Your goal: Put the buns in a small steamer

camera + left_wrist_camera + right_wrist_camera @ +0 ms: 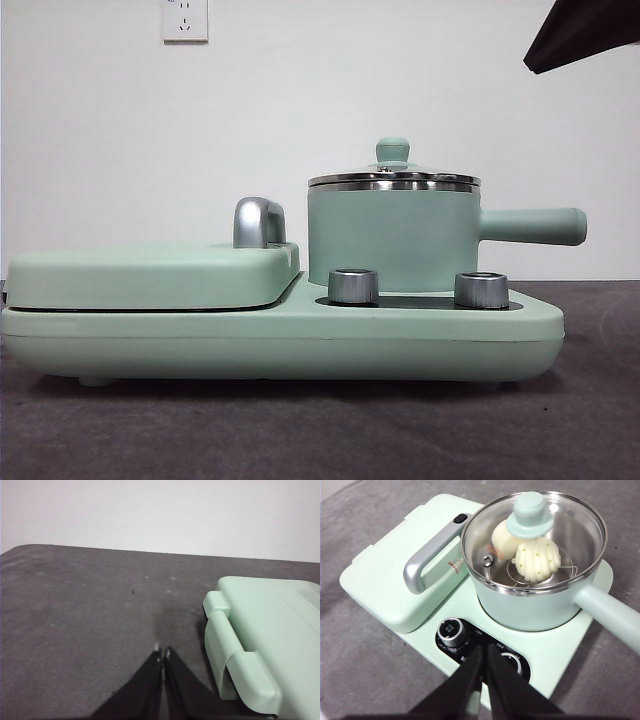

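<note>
Steamer [392, 240] handle [532, 226] level, sideways

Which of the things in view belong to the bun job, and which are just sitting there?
Job:
- steamer, lid on
- smooth bun and pleated bun, both inside it
- right gripper, shut, above the knobs

Not part of it:
- griddle cover with chrome handle
- two knobs
- left gripper, shut over bare table

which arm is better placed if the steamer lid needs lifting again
Probably the right. The right claw hangs shut just in front of the small steamer, whose lid knob and both buns show in its view. The left claw hangs shut over bare table beside the griddle cover.
</note>
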